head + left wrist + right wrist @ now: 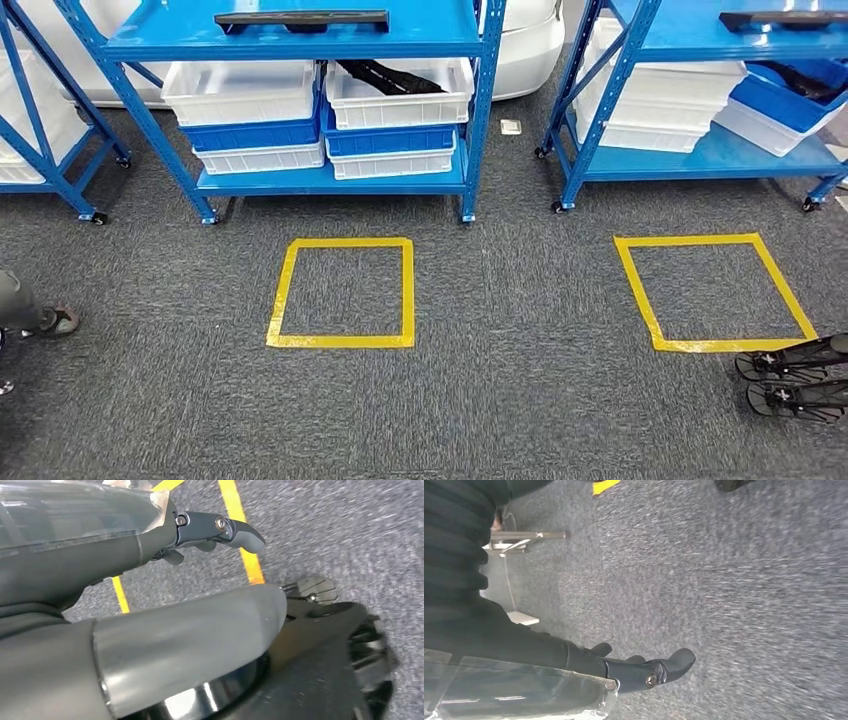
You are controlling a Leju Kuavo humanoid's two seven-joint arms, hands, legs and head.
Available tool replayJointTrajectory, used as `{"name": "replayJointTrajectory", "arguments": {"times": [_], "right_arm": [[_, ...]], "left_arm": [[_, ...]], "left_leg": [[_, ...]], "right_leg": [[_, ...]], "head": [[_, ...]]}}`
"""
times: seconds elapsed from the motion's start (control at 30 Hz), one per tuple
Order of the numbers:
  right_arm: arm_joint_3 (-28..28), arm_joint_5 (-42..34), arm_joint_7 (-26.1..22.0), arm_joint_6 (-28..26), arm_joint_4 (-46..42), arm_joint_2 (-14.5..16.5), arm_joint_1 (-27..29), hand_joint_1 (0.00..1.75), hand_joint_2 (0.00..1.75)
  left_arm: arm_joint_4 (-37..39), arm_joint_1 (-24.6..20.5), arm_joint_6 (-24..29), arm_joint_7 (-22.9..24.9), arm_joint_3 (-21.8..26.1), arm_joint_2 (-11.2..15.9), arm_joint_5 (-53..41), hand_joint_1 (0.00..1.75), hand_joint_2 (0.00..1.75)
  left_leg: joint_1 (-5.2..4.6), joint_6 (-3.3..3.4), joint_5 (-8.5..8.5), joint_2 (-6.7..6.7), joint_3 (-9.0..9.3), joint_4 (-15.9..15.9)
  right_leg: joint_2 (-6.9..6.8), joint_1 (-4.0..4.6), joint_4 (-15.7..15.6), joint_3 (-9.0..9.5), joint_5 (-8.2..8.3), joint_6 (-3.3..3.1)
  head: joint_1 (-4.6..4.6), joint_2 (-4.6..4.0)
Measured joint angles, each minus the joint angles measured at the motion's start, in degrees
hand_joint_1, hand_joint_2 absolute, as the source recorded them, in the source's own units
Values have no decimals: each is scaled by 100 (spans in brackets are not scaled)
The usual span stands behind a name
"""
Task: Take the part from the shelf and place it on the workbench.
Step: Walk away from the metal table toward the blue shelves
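Note:
A long black part lies on the upper blue board of the middle shelf. A similar black part lies on top of the right shelf. More black parts lie in a white bin on the middle shelf. My left hand hangs over the grey carpet near a yellow tape line, its fingers stretched out and holding nothing. My right hand also hangs above the carpet, with its dark fingers extended and empty.
Two yellow taped squares mark the carpet in front of the shelves. White and blue bins are stacked on the shelves. A person's shoe is at the left edge. A black wheeled base stands at the lower right.

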Motion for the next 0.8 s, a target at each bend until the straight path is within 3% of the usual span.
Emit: {"name": "replayJointTrajectory", "arguments": {"times": [0.17, 0.2, 0.27, 0.33, 0.37, 0.4, 0.47, 0.53, 0.6, 0.63, 0.8], "right_arm": [[-1, -3, 1, 4, 1, -23, -21, 0, 175], [-1, -3, 1, 4, 1, -27, -23, 0, 175], [-1, -3, 1, 4, 1, -30, -19, 0, 175], [-1, -4, 10, 4, 1, -31, -9, 0, 175], [-1, -4, 20, 4, 1, -32, -5, 0, 175], [-1, -4, 33, 4, 1, -36, -3, 0, 175], [-1, -3, 56, 4, 2, -41, -4, 0, 175], [-1, -3, 74, 3, 4, -41, -10, 0, 175], [-1, -3, 86, 2, 5, -40, -14, 0, 175], [-1, -3, 89, 2, 5, -40, -15, 0, 175], [-1, -3, 90, 1, 5, -40, -15, 0, 175]], "left_arm": [[1, -14, -11, 20, 0, 15, -33, 0, 0], [0, -17, -13, 21, 0, 17, -35, 0, 0], [0, -23, -20, 22, 0, 19, -37, 0, 0], [0, -22, -27, 22, 0, 21, -37, 0, 0], [0, -18, -31, 22, 0, 22, -37, 0, 0], [1, -14, -34, 22, 0, 22, -37, 0, 0], [2, -7, -42, 22, 0, 22, -37, 0, 0], [2, -5, -45, 22, 0, 27, -38, 0, 0], [2, -6, -44, 22, 0, 32, -40, 0, 0], [2, -6, -44, 22, 0, 33, -40, 0, 0], [2, -6, -44, 22, 0, 35, -43, 0, 0]], "left_leg": [[-71, 198, -3, -16, 182, -240], [-59, 239, 0, -13, 241, -285], [-52, 294, -36, -3, 308, -317], [-52, 306, -106, -13, 380, -317], [-50, 297, -147, -27, 430, -316], [-44, 281, -193, -41, 491, -316], [-40, 225, -292, -56, 600, -318], [-64, 152, -382, -53, 648, -316], [-84, 111, -421, -49, 657, -321], [-85, 107, -422, -47, 660, -327], [-81, 105, -423, -46, 665, -336]], "right_leg": [[-8, 30, 89, 7, -148, 164], [-12, 27, 327, -104, -246, 163], [-14, -3, 1086, -548, -502, 141], [-15, -22, 1646, -975, -586, 190], [-15, -32, 1620, -1045, -476, 247], [-19, -47, 1356, -996, -270, 313], [-43, -75, 561, -727, 207, 401], [-62, -58, 130, -551, 442, 340], [-59, -32, 90, -522, 460, 246], [-58, -31, 92, -523, 458, 229], [-57, -31, 92, -522, 452, 220]], "head": [[0, 0], [8, -1], [20, 0], [22, 0], [22, 0], [23, 0], [28, 1], [27, 0], [14, 0], [9, 0], [3, -1]]}}
